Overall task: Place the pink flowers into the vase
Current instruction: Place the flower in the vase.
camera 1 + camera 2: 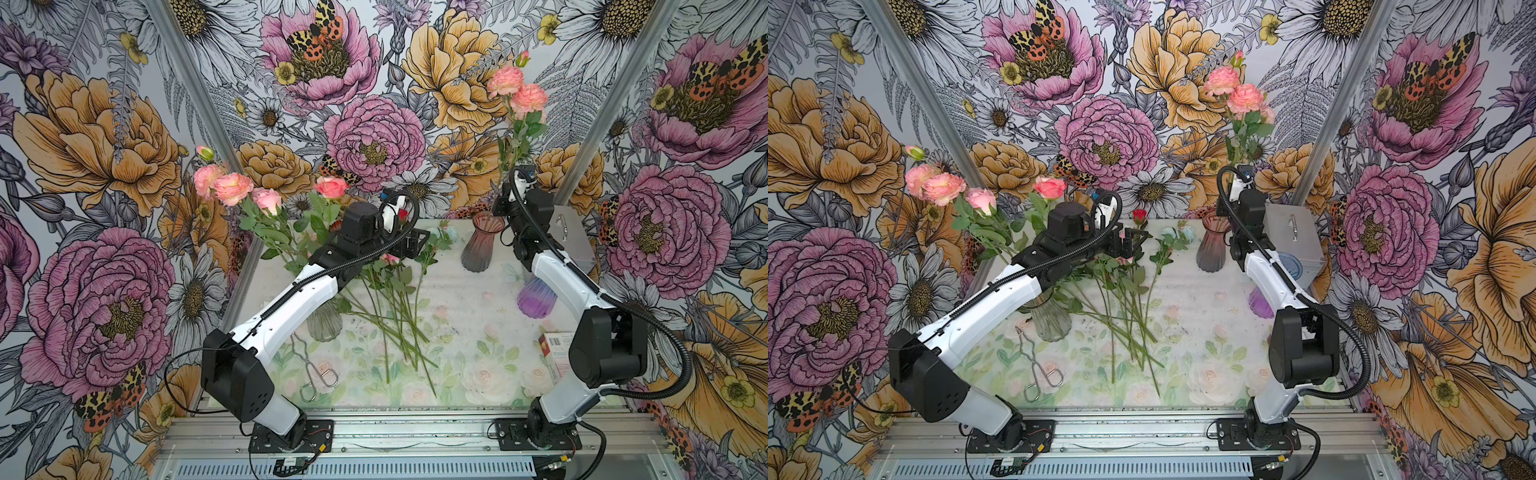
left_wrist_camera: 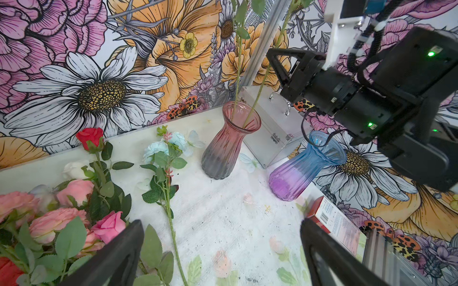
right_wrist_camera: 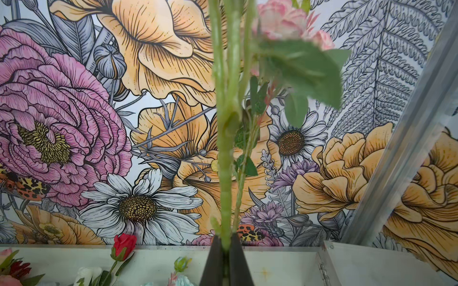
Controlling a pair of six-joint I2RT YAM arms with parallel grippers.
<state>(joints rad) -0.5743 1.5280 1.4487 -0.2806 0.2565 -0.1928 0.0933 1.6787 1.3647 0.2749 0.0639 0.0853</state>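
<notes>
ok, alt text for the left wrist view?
A pink-to-grey vase stands upright with two green stems in it, the right hand shut on them above. A blue-to-purple vase sits beside it; pink flowers, a red rose and a pale blue spray lie on the table, framed by the open left hand.

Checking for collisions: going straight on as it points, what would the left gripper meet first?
Probably the pink-to-grey ribbed glass vase; depth from the left gripper is unclear.

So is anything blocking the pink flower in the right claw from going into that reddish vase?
Nothing visible does. The right claw holds the pink flower upright over the vase, and its stems already dip into the open mouth.
</notes>
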